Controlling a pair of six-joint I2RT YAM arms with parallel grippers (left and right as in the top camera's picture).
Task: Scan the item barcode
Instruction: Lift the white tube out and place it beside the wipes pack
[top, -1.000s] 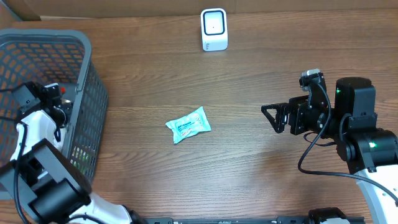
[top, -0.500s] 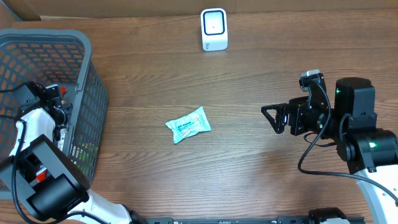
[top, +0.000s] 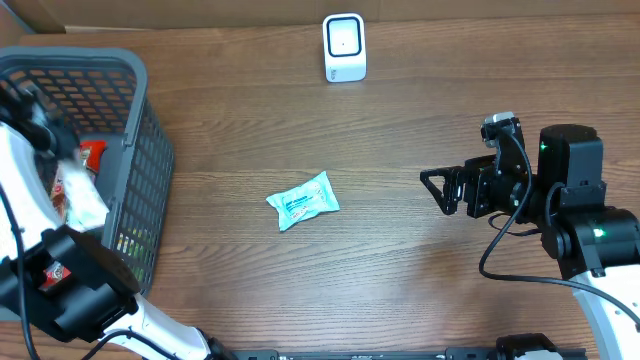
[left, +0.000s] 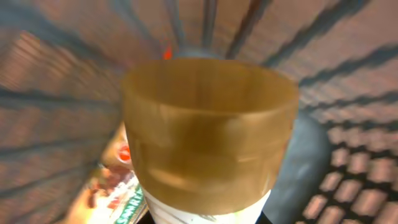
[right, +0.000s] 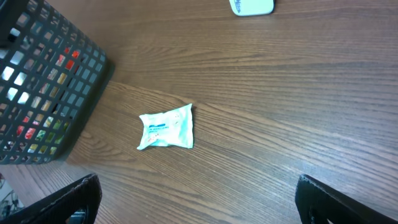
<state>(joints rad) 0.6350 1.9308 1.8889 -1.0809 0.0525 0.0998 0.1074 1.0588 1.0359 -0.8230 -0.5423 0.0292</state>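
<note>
An amber-brown round item (left: 208, 130) with a white lower part fills the left wrist view. It stays sharp while the basket mesh behind it is smeared, so my left gripper is shut on it; the fingers themselves are hidden. From overhead the left arm (top: 72, 188) is a blur over the grey basket (top: 140, 150). The white scanner (top: 344, 47) stands at the table's far edge, also at the top of the right wrist view (right: 252, 6). My right gripper (top: 440, 190) hovers open at the right, holding nothing.
A teal snack packet (top: 303, 201) lies mid-table, left of the right gripper (right: 199, 199), and appears in its wrist view (right: 166, 127). The basket (right: 50, 93) holds several colourful packets (left: 124, 186). Bare wood lies between packet and scanner.
My left gripper has shut inside the basket and the arm now sweeps upward, blurred. The right arm and the teal packet have not moved.
</note>
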